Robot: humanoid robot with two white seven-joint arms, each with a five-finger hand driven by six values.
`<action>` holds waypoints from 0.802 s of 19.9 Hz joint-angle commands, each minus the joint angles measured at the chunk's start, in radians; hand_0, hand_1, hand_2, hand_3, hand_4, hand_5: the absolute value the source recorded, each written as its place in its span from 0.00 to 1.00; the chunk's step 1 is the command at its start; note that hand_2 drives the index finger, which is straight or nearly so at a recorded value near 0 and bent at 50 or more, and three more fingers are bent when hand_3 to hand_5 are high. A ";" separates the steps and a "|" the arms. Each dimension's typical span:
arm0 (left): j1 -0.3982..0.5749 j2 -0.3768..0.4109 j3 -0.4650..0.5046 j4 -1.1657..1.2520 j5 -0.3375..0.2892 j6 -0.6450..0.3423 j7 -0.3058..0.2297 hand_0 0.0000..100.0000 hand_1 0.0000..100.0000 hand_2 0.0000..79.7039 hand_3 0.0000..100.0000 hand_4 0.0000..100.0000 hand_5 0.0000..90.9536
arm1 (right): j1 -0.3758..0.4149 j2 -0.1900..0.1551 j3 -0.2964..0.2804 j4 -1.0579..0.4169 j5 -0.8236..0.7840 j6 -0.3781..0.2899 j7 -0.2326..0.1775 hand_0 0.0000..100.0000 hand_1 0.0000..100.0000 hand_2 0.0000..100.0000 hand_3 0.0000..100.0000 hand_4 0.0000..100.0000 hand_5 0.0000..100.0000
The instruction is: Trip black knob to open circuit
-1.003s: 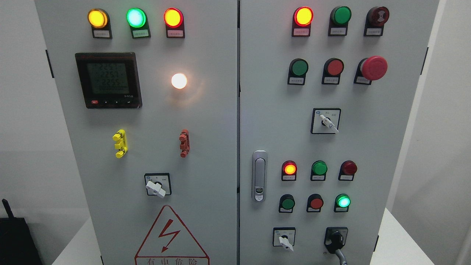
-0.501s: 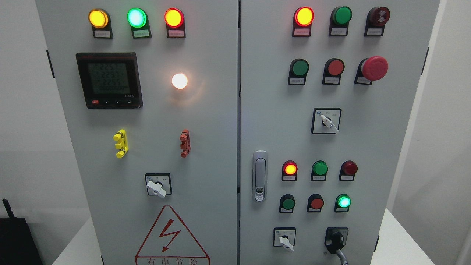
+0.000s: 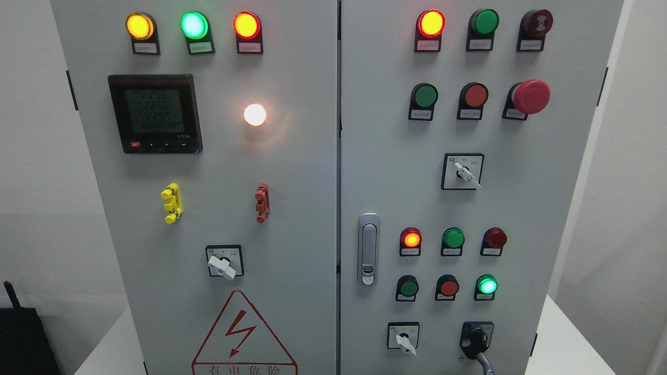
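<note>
Black knob (image 3: 475, 337) low on right cabinet door (image 3: 396, 172), untouched

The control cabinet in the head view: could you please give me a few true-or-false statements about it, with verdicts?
1. The black knob sits at the lower right of the right door. True.
2. A robot hand is gripping the black knob. False: no hand is in view.
3. The emergency stop button is a red mushroom head on the right door. True.
4. The white lamp is dark. False: it glows.
5. The meter display is on the right door. False: it is on the left door.
</note>
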State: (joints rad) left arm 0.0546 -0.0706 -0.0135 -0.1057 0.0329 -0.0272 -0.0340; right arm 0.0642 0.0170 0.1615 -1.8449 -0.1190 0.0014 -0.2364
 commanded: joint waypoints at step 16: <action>-0.002 -0.002 0.001 0.000 0.002 -0.002 0.000 0.12 0.39 0.00 0.00 0.00 0.00 | -0.004 -0.012 -0.026 -0.025 -0.028 -0.015 0.031 0.00 0.09 0.05 1.00 1.00 1.00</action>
State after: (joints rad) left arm 0.0546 -0.0705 -0.0135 -0.1057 0.0329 -0.0272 -0.0340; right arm 0.0670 0.0074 0.1379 -1.8452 -0.1455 0.0014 -0.2258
